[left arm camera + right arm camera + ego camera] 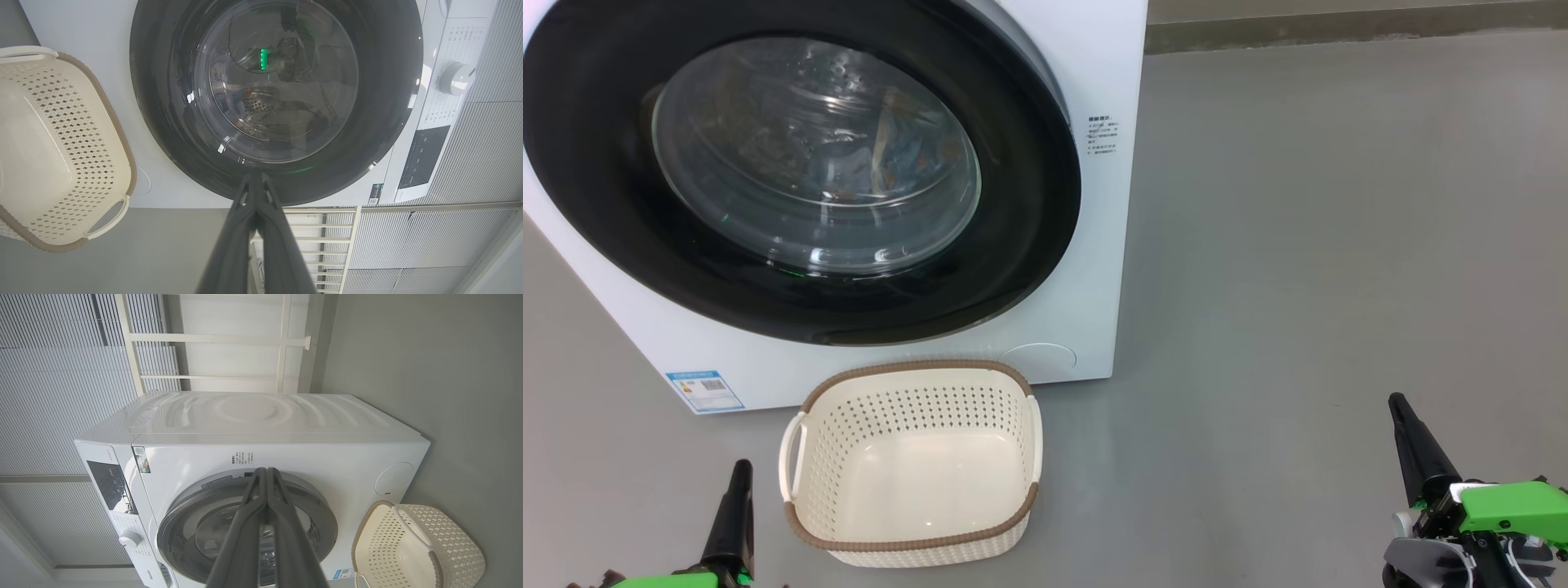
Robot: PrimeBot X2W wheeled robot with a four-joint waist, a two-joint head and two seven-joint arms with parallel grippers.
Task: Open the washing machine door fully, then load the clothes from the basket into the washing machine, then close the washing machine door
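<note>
- Nearest me, the left tool (741,472) and the right tool (1400,404) sit low over the floor (1298,245), one on each side of the basket and clear of it. Each has its two dark fingers pressed together with nothing between them, which looks like a parked pose with no grasp wanted
- Between them the basket (915,364) stands on the floor just in front of the washing machine. It is bare inside, and the spot keeps the carry from basket to drum short
- Behind it is the washing machine (1086,65). The washing machine door (1029,204) lies flat against its front, shut as far as I can tell, with no gap along the rim
- Through the glass bowl the clothes (907,155) lie in the drum, a blue heap with orange-brown marks, blurred by reflections. I would judge the task done, or nearly so
- Farthest off, a white railing (212,339) and a pale slatted wall (61,375) stand behind the machine
</note>
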